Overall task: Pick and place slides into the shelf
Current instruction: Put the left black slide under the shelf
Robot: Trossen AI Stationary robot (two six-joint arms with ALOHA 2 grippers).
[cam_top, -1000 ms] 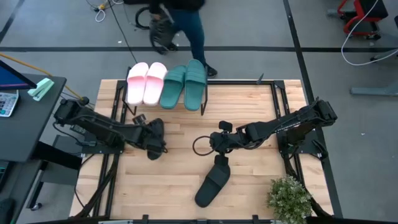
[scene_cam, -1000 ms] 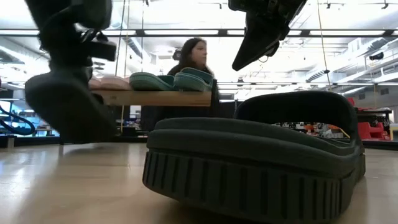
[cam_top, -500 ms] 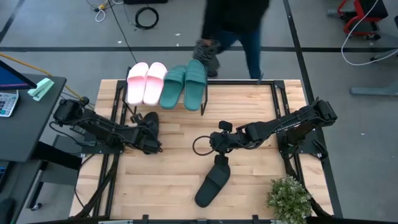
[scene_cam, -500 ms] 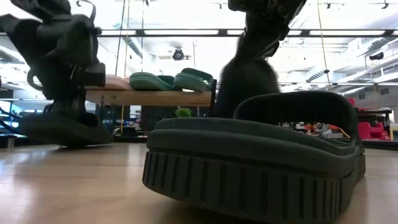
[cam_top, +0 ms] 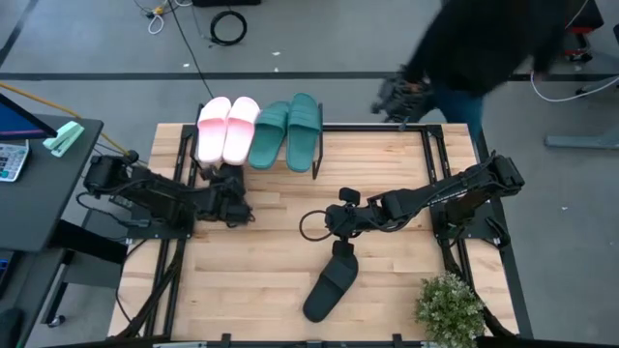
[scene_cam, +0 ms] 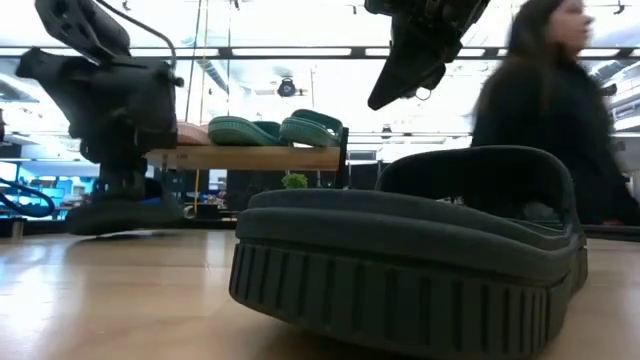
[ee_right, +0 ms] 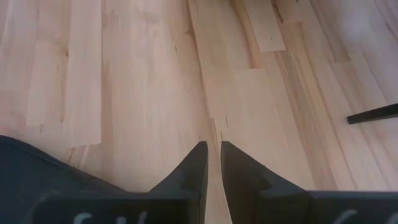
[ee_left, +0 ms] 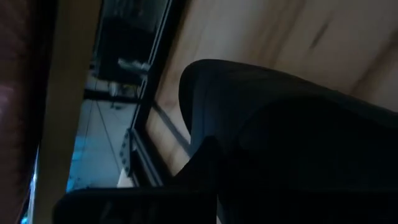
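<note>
The shelf (scene_cam: 260, 158) stands at the table's far side with a pale pink pair (cam_top: 227, 128) and a teal pair (cam_top: 287, 130) of slides on its plank. My left gripper (cam_top: 232, 186) is shut on a black slide (scene_cam: 125, 215) low at the shelf's near left end, partly under the plank. A second black slide (cam_top: 329, 282) lies sole down on the table near the front, filling the low view (scene_cam: 410, 250). My right gripper (cam_top: 336, 224) hangs above the table's middle, slightly open and holding nothing; its fingers show with only a slit between them (ee_right: 213, 163). My left gripper comes at the black slide from the near left, slanting down. The slide (ee_left: 267, 124) sits below the fingers, lying level with its sole (scene_cam: 120, 228) at the tabletop. The gripper's own body hides which part the fingers have.
A black cable loop (cam_top: 311, 227) hangs by my right gripper. A potted plant (cam_top: 450, 307) stands at the near right corner. A person (cam_top: 484, 48) passes behind the table's far right side. Bare wood lies between the shelf and the near slide.
My left gripper has moved toward the far edge and down to the shelf's left end, carrying the black slide. The slide, hanging tilted a second ago, now lies level at the tabletop under the plank. A person has walked from left to right behind the table.
</note>
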